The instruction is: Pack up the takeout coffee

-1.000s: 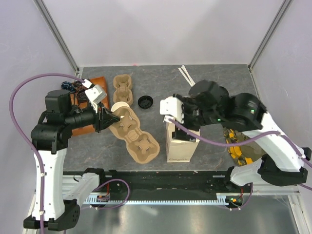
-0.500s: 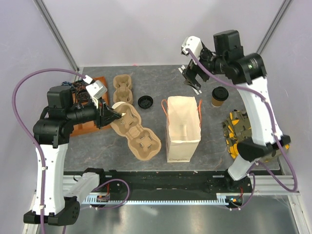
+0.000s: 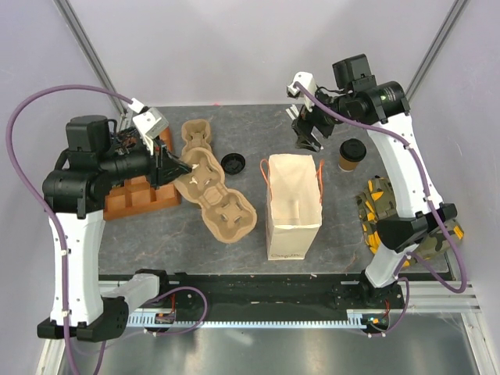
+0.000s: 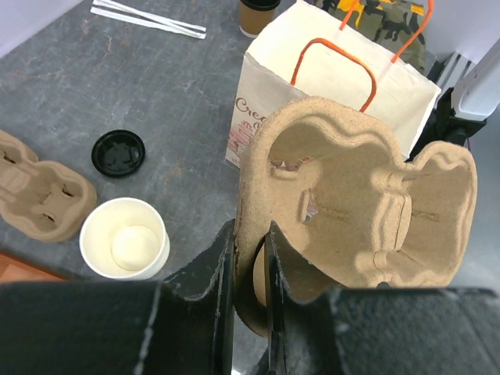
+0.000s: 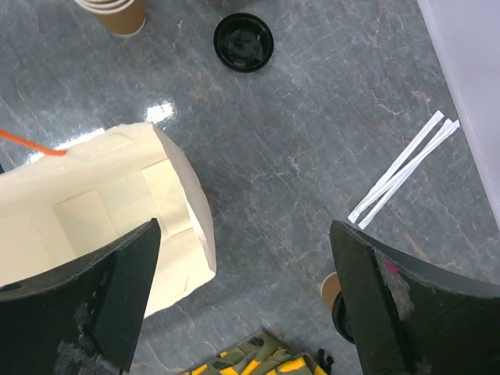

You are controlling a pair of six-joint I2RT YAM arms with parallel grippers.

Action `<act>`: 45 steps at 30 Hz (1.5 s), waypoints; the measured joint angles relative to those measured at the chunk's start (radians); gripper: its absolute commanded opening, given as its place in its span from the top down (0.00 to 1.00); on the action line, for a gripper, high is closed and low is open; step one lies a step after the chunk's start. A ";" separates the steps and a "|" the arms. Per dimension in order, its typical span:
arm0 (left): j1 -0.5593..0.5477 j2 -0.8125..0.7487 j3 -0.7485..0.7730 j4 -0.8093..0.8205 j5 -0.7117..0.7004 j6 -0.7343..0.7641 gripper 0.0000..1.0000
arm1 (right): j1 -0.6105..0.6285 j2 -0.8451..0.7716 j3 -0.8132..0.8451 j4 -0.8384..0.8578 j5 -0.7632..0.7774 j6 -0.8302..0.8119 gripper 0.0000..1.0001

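The takeout coffee (image 3: 351,154), a tan cup with a black lid, stands on the table at the back right, right of the open paper bag (image 3: 293,205). My right gripper (image 3: 307,134) is open and empty, hovering behind the bag and left of the coffee. In the right wrist view the gripper (image 5: 246,305) is wide open, and the coffee (image 5: 332,291) peeks out beside the right finger (image 5: 414,312). My left gripper (image 3: 173,166) is shut on the rim of a brown pulp cup carrier (image 3: 217,201); the left wrist view shows the gripper (image 4: 250,234) pinching that carrier (image 4: 351,203), tilted up.
A loose black lid (image 3: 233,163) lies left of the bag. A second pulp carrier (image 3: 197,139) sits at the back. An orange-brown box (image 3: 141,195) is at the left. Cream-rimmed lidless cups (image 4: 125,238), two straws (image 5: 402,168) and a camouflage-and-yellow item (image 3: 391,215) are also on the table.
My right arm has swung from over the bag up to the back right, then dropped a little toward the coffee's left. My left gripper has pulled the carrier slightly back, uncovering the orange box.
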 measured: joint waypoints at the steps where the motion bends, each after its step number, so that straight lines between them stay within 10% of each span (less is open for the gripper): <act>1: 0.000 0.013 0.013 -0.008 0.002 0.013 0.98 | 0.000 0.003 0.000 -0.012 -0.003 -0.019 0.05; 24: -0.060 0.222 0.293 -0.083 0.034 0.136 0.98 | 0.130 -0.012 -0.197 -0.054 0.124 -0.184 0.43; 32: -0.132 0.270 0.294 -0.082 -0.021 0.154 0.98 | 0.132 0.008 -0.235 -0.060 0.124 -0.187 1.00; 45: -0.323 0.287 0.587 0.061 -0.263 0.119 0.98 | 0.148 -0.017 -0.109 -0.056 0.140 0.079 1.00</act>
